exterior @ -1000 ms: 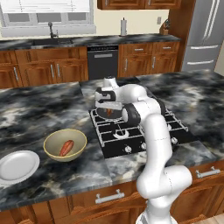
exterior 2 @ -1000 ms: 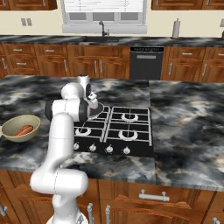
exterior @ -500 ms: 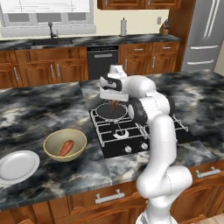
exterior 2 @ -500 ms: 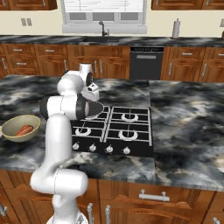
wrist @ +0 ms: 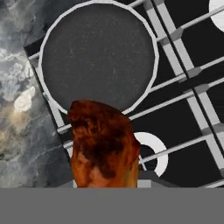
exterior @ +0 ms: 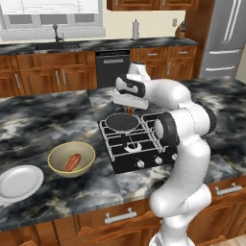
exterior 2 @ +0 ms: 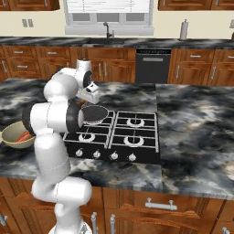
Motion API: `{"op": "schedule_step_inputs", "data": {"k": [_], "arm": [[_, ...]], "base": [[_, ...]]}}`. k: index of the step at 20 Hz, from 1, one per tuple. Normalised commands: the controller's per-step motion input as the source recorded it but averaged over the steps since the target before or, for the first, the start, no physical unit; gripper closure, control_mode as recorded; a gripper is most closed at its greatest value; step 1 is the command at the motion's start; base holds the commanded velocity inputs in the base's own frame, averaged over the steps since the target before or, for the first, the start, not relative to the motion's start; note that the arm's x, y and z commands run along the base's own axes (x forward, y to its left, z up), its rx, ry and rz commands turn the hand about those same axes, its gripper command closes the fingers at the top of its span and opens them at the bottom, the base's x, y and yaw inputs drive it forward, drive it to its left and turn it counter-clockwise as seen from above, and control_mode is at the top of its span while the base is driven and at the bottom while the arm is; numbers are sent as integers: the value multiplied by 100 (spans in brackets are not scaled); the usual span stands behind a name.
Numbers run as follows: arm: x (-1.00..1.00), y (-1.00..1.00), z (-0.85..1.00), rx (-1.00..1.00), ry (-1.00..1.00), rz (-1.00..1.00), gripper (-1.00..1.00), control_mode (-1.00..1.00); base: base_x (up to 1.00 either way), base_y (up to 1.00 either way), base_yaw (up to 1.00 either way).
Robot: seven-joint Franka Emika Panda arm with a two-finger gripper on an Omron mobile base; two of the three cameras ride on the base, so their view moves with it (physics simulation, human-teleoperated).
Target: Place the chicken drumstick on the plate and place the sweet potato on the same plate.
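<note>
The claw [exterior: 129, 108] hangs above the dark round pan [exterior: 122, 123] on the back left burner of the black stove [exterior: 139, 144], its jaws pinching the brown-orange chicken drumstick [wrist: 104, 146]. In the hand view the fat, browned end of the meat rises large from the bottom edge, in front of the pan and the grey grates; the finger tips themselves are hidden behind it. In the left base view a thin sliver of the drumstick [exterior: 129, 111] shows just under the hand, clear of the pan's surface. In the right base view the hand sits over the near rim of the pan [exterior 2: 94, 114], and a small bit of the meat shows just under the hand.

The smooth reddish-orange sweet potato [exterior: 73, 162] lies inside the deep tan bowl [exterior: 71, 159] on the dark marbled desk [exterior: 48, 120], left of the stove. In the right base view the same bowl [exterior 2: 15, 135] peeks out behind the white arm, with the sweet potato [exterior 2: 23, 136] lying in it.

The flat round pale grey-white plate [exterior: 19, 182] lies on the desk just beside the bowl, nearer the front edge and further left, well apart from the claw.
</note>
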Motion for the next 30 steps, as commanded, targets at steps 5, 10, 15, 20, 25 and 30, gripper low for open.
{"op": "schedule_step_inputs", "data": {"k": [5,10,15,20,25,30], "arm": [[-100,0,49,2,-20,1,100,-100],[-100,4,40,0,-13,0,100,-100],[-97,0,25,0,-4,0,100,-100],[-61,0,6,-3,0,0,100,-100],[-27,-1,-21,-4,-7,28,100,-100],[-66,4,0,-1,-10,7,100,-100]], "base": [[0,0,0],[0,0,0],[0,0,0],[0,0,0],[0,0,0],[0,0,0]]}}
